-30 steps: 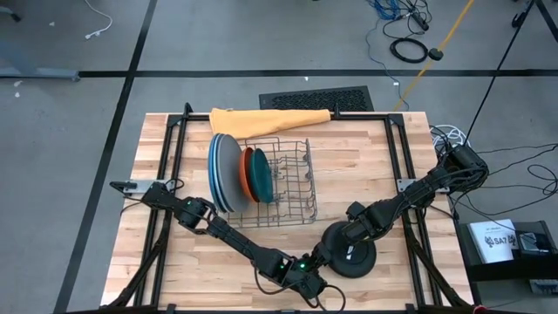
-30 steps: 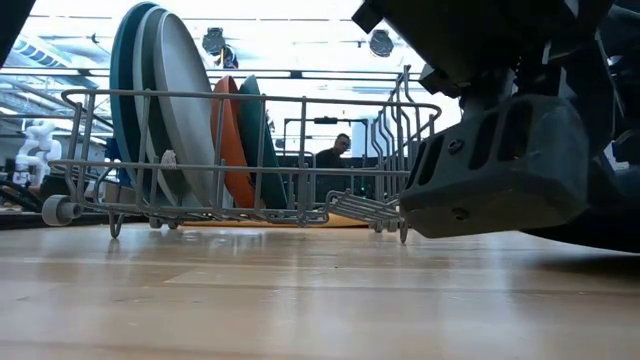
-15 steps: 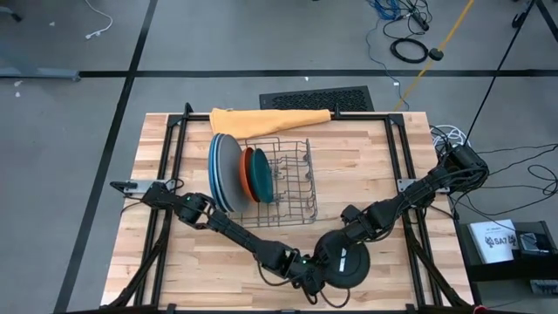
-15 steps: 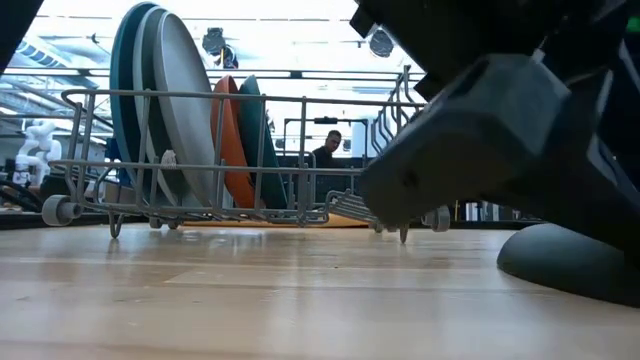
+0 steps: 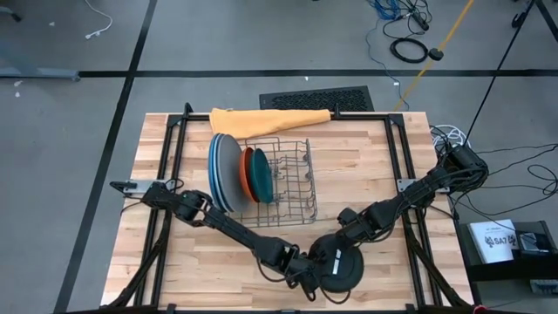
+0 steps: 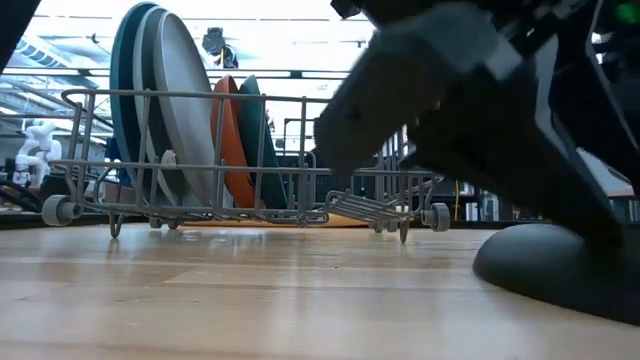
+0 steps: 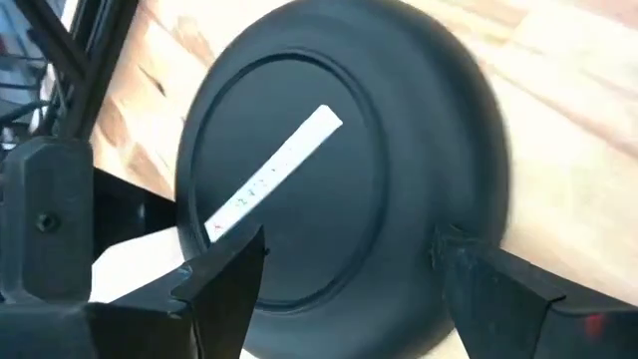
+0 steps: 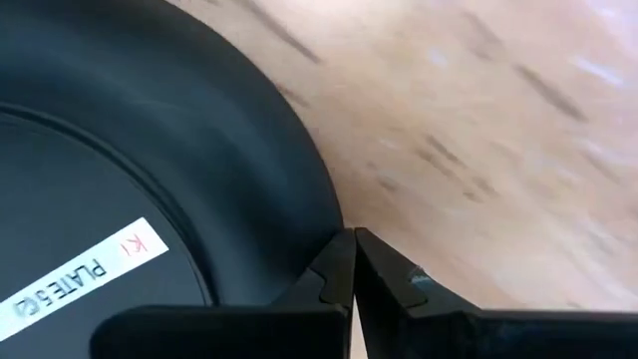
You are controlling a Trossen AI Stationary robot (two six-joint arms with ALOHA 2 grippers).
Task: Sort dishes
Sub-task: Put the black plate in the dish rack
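Note:
A black plate (image 5: 340, 266) with a white stripe (image 7: 274, 172) lies upside down on the table near its front edge. My left gripper (image 5: 314, 279) stands open at the plate's near left rim, both fingers over the plate in the left wrist view. My right gripper (image 5: 347, 234) is shut at the plate's far rim. Large light blue, blue and grey plates (image 5: 222, 170) and smaller orange and teal ones (image 5: 257, 173) stand on edge in the wire rack (image 5: 292, 179). My left gripper: its open fingers (image 7: 224, 284) overlap the black plate's rim in the wrist view, but I cannot tell whether they touch it. My right gripper has its shut fingertips (image 8: 339, 261) against the outer edge of the plate's rim (image 8: 317, 214), coming slanting down from the far right. The plate lies bottom up on the table.
A folded orange cloth (image 5: 270, 118) lies at the table's far edge behind the rack. The rack's right half holds no plates. Bare wood lies left of the black plate and between it and the rack. Black frame rails (image 5: 403, 166) run along the table's sides.
The black plate has slid a little toward the table's near left. My left gripper has turned about and come up against the plate's near left rim. My right gripper has tipped and followed the plate's far rim.

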